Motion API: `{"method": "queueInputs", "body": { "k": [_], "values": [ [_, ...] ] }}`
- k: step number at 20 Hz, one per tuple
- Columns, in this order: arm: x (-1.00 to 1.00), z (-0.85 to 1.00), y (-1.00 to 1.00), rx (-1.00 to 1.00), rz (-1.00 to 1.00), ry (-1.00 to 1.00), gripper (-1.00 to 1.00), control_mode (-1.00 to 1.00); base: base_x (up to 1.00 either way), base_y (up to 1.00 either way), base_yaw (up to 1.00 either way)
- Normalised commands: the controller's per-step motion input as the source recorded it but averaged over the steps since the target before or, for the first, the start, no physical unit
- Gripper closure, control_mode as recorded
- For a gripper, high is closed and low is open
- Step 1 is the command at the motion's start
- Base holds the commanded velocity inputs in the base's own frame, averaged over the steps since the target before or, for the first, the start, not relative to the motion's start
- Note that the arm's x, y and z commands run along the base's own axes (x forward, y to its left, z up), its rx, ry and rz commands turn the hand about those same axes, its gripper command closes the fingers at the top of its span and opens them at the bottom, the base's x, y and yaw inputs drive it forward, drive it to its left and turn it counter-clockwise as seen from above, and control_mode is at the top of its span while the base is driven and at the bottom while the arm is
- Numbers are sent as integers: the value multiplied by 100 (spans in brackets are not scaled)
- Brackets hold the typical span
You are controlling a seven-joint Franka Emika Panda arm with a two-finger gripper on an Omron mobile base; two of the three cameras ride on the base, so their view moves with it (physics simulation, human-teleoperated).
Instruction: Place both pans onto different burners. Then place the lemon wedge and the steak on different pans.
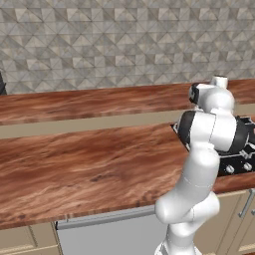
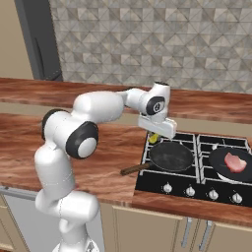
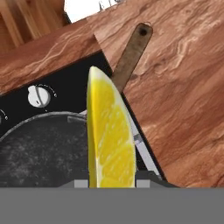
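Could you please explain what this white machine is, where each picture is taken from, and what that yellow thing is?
It is a white robot arm in a simulated kitchen. Two pictures come from cameras behind it, left and right; the third looks along its gripper. The yellow thing is a lemon wedge, held in the gripper above the left side of a black cooktop set in a wooden counter. Two black pans sit on burners: the empty pan has a brown handle; the other pan holds a pink steak.
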Motion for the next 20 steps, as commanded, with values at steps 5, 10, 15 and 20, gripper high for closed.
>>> {"method": "queueInputs", "body": {
  "k": [5, 10, 15, 20],
  "values": [
    [17, -1, -60, 0, 0, 0, 100, -100, 0, 0, 0],
    [17, -24, -40, 0, 0, 0, 100, -100, 0, 0, 0],
    [19, -42, -18, 0, 0, 0, 100, -100, 0, 0, 0],
    [10, -41, -19, 0, 0, -1, 100, -100, 0, 0, 0]
  ]
}}
